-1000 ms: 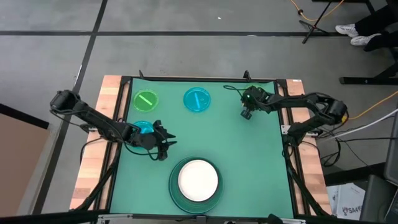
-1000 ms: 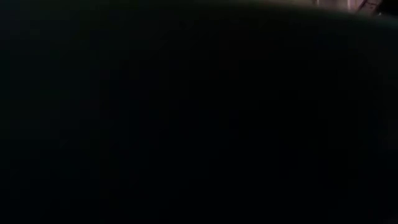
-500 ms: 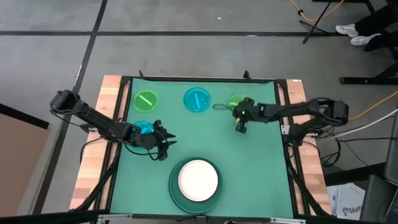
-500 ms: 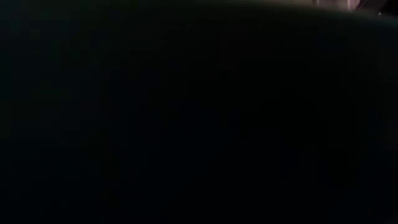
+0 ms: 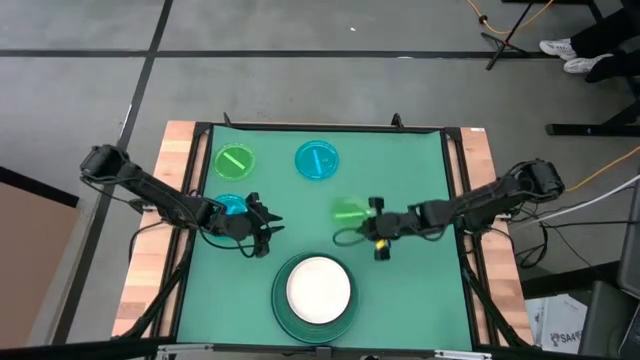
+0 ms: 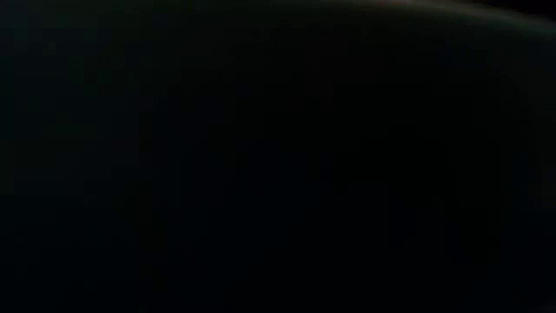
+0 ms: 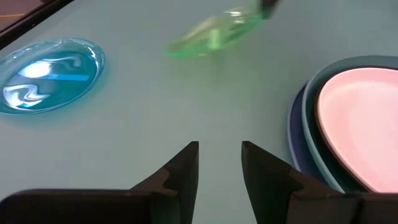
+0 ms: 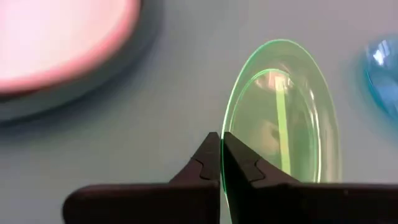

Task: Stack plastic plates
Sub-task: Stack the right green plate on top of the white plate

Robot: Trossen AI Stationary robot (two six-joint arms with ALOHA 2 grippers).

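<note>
Right gripper carrying a small green plate above the mat; left gripper idle with a narrow gap.

The small translucent green plate (image 8: 283, 118) is held on edge, clear of the green mat (image 5: 420, 290), between the cyan plate (image 5: 317, 160) at the far side and the plate stack (image 5: 317, 292) at the near edge. The right gripper (image 8: 222, 163) has its fingers (image 8: 239, 163) pinched together on the plate's rim, with no gap visible apart from the rim itself. The stack shows a white plate (image 5: 318, 289) on top, nested in larger dark plates. A second green plate (image 5: 235, 160) lies flat at the far left, and another cyan plate (image 5: 231, 205) lies just beside the left arm. The left gripper (image 7: 219, 163) sits low over bare mat, left of the stack, its fingers (image 7: 183, 168) parted narrowly and holding nothing. The low view is dark and shows nothing.
</note>
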